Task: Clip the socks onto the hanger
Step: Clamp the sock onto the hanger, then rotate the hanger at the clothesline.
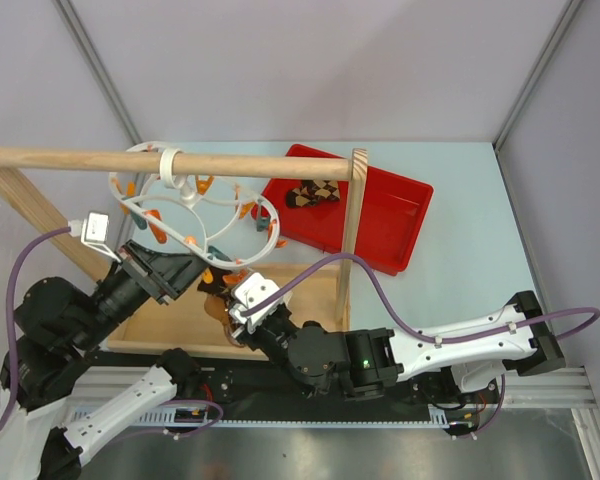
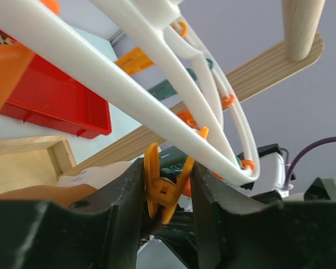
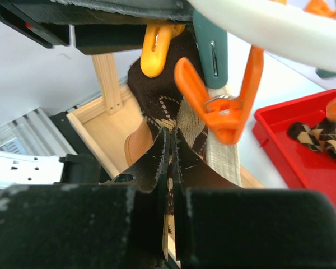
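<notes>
The white wavy hanger (image 1: 195, 200) hangs from the wooden rod (image 1: 80, 160), ringed with orange and teal pegs. My left gripper (image 1: 192, 276) reaches up under it. Its fingers (image 2: 123, 196) press both handles of a yellow-orange peg (image 2: 163, 188). My right gripper (image 3: 171, 147) is shut on an argyle sock (image 3: 168, 106) and holds it upright beneath the hanger. That peg's tip (image 3: 155, 47) rests at the sock's dark top edge. A second argyle sock (image 1: 313, 193) lies in the red tray (image 1: 400, 215).
An orange peg (image 3: 224, 106) and a teal peg (image 3: 213, 50) dangle just right of the held sock. The wooden stand's upright (image 1: 355, 230) and base tray (image 1: 170, 322) sit close around both grippers. Grey walls enclose the table.
</notes>
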Robot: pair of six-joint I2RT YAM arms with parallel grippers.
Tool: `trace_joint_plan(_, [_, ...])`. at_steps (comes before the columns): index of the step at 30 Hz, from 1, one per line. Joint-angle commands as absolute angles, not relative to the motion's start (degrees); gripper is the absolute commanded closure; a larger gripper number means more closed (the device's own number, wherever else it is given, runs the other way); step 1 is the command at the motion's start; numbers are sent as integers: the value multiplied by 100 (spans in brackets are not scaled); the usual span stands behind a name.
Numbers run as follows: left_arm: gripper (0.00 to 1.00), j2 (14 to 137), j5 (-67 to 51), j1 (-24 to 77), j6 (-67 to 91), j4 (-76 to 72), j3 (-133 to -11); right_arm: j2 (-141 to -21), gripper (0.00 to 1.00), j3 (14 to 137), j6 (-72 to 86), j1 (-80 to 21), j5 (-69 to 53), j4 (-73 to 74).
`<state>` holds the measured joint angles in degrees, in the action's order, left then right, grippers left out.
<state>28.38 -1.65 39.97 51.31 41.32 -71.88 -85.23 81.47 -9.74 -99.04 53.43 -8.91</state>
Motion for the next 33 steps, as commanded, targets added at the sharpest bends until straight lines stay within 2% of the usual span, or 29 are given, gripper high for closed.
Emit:
trace_joint_plan(1, [56,2804,-9,3999,5326,4131,-7066,-8341,100,8429,-738,-9861,5160,-1265])
trace_joint_plan(7, [44,2786,167,3999,5300,4139,-7066,-8376,100,8481,-536,-9817,4958,-1195])
trace_joint_plan(8, [41,2786,202,3990,5309,4157,-7075,-8385,100,8481,-519,-9817,4931,-1187])
trace_joint_plan(9, [32,2769,220,3990,5317,4175,-7084,-8385,100,8499,-510,-9817,4905,-1160])
trace_joint_plan(10, [30,2742,255,3990,5300,4201,-7093,-8402,97,8525,-449,-9800,4861,-1125])
trace_joint_plan(13, [25,2558,395,3990,5273,4359,-7093,-8411,78,8587,-317,-9756,4869,-888])
trace_joint_plan(14, [25,2497,439,3990,5265,4472,-7084,-8394,68,8578,-264,-9738,4852,-766])
trace_joint_plan(17, [18,2181,641,3999,5256,4788,-7049,-8280,56,8543,-27,-9703,4808,-406])
trace_joint_plan(20, [16,1750,800,3990,5230,5061,-6953,-8087,50,8438,280,-9677,4843,-27])
trace_joint_plan(25, [17,1021,659,3990,5098,5238,-6706,-7682,47,8114,562,-9641,4536,684])
trace_joint_plan(29, [22,704,782,3990,4966,5782,-6714,-7182,44,7386,414,-9685,3553,370])
trace_joint_plan(33, [23,466,1194,3999,4835,6143,-6803,-7215,50,7102,255,-9694,2743,-191])
